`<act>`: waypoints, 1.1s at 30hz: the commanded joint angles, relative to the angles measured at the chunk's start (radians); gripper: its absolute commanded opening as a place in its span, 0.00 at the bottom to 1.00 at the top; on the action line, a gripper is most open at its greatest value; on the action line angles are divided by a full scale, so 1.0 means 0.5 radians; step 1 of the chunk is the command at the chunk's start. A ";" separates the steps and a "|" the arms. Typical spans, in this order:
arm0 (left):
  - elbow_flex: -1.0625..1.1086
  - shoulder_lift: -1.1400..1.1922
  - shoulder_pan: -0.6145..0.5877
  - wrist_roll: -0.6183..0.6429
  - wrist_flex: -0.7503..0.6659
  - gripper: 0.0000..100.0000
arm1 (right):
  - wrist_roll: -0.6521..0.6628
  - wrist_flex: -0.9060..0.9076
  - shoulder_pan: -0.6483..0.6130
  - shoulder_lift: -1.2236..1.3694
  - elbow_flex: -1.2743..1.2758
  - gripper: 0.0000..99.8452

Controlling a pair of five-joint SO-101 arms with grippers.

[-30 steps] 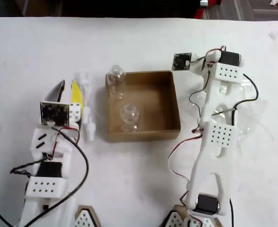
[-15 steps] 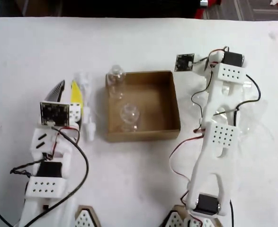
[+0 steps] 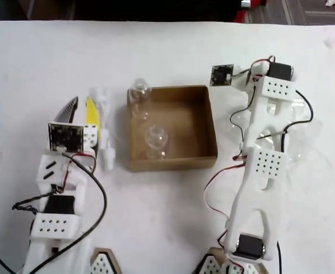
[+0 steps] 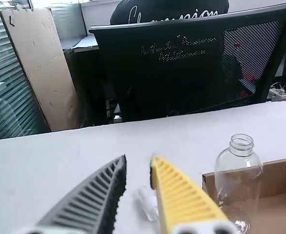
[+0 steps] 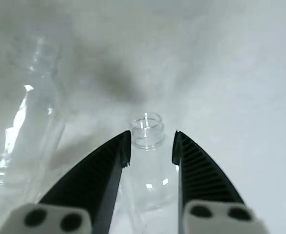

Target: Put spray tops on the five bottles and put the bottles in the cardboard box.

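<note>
Plastic bottle [image 5: 147,170] sits between the right gripper's [image 5: 151,146] parted, empty fingers, which should close squarely just under its rim.

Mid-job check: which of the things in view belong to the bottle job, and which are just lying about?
Job: cardboard box; bottle at its corner; bottle inside it; spray tops beside it; loose bottle between the right gripper's fingers; second loose bottle alongside.
Lying about: cardboard sheet; black chair.

Pale script lettering across the back of the black mesh chair [image 4: 191,58]; too faint to read. Nothing legible but 'Champion' behind the chair.
</note>
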 commanded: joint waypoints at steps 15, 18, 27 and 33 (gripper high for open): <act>-0.034 0.005 -0.005 -0.018 -0.064 0.08 | 0.025 0.032 -0.041 -0.054 -0.083 0.19; -0.034 0.005 -0.005 -0.018 -0.064 0.08 | 0.025 0.032 -0.041 -0.054 -0.083 0.19; -0.034 0.005 -0.005 -0.018 -0.064 0.08 | 0.025 0.035 -0.032 0.005 -0.101 0.19; -0.034 0.005 -0.005 -0.018 -0.064 0.08 | 0.025 0.029 -0.032 0.014 -0.101 0.19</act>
